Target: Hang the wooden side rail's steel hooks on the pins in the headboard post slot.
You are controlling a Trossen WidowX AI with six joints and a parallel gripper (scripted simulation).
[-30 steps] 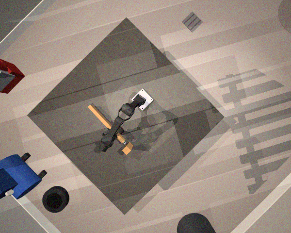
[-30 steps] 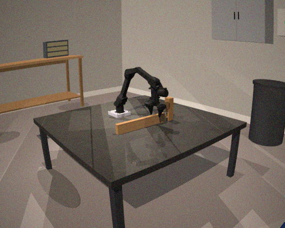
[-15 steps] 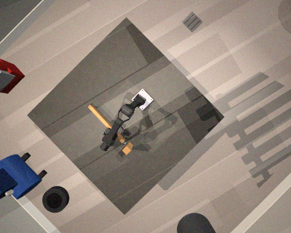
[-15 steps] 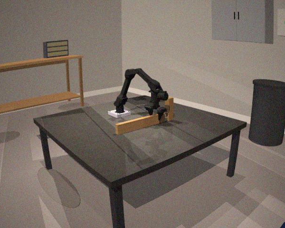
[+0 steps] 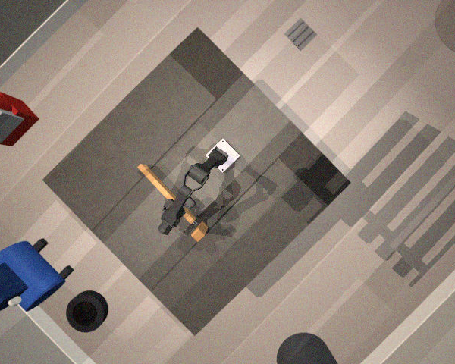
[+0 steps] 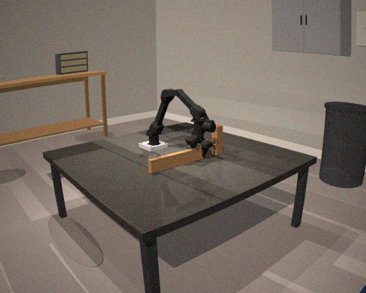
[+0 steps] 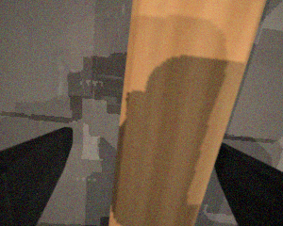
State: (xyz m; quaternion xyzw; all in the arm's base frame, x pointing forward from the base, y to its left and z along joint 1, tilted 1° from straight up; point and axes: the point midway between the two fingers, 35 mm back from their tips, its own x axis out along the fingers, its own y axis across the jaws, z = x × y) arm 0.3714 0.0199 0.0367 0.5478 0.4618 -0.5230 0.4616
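Note:
The wooden side rail lies low along the table, on its narrow edge, its far end on the table top. Its other end points at the upright headboard post. The steel hooks show small and bright between rail end and post. Whether they sit on the pins cannot be told; the slot and pins are not clear. My gripper is open and straddles the rail near its hook end, one finger on each side. In the wrist view the left finger stands clear of the rail; the right finger is close to its side.
The arm's white base plate is on the dark table, behind the rail as seen in the exterior view. The post stands just beyond the gripper. A dark bin and a workbench stand off the table.

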